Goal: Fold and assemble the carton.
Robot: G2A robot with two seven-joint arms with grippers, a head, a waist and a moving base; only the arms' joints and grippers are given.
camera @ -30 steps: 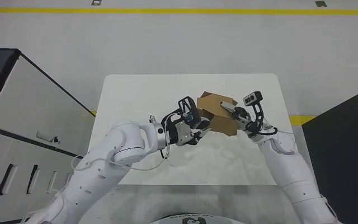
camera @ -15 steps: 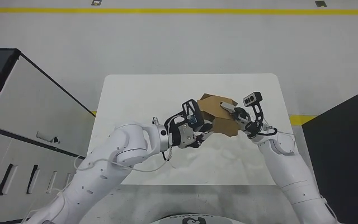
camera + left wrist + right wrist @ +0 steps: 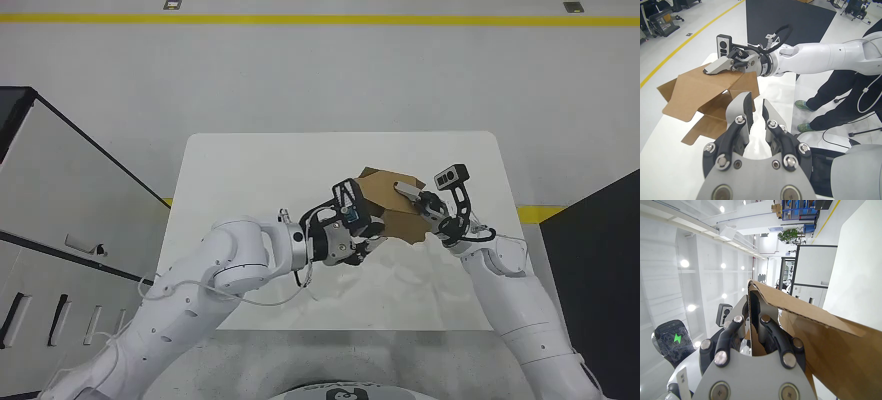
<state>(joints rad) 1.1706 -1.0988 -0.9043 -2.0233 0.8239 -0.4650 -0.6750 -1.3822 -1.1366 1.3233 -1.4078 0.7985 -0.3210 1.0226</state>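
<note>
Top view, A: Where was your carton?
B: Your carton (image 3: 378,188) was over the right half of the desk (image 3: 250,170), nearer the far edge than the near edge, between the two grippers. Whether it touched the desk could not be told.
A: What was the state of your right gripper?
B: Your right gripper (image 3: 408,190) was clamped on one carton panel. In the right wrist view, the cardboard edge ran between its fingers (image 3: 743,306).
A: And your left gripper?
B: Your left gripper (image 3: 755,106) had its fingers apart and gripped nothing. It sat just beside the carton's open end, on the side toward the desk's left edge. The flaps there were unfolded.
</note>
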